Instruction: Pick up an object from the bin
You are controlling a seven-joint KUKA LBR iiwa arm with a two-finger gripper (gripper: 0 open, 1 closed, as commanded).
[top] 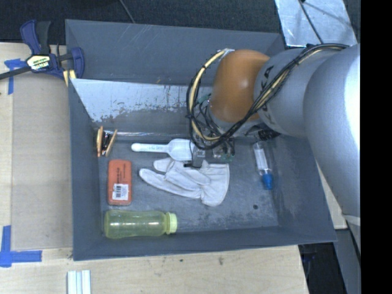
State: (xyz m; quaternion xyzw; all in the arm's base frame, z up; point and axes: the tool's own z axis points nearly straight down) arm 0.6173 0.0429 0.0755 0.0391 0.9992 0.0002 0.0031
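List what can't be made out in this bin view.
Camera view:
- Gripper: largely covered by the arm's orange cover and cables; contact with the white glove cannot be told.
- White spoon: bowl's right edge hidden behind the gripper.
- Syringe: upper end under the arm.
- Orange packet: label too small to read.

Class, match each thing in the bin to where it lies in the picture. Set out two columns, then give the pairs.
Things:
1 bottle
2 syringe
3 glove
4 orange pack

Places:
A right side
B middle
C lower left corner, lying on its side
D left side, just above the bottle

Pairs: 1-C, 2-A, 3-B, 4-D
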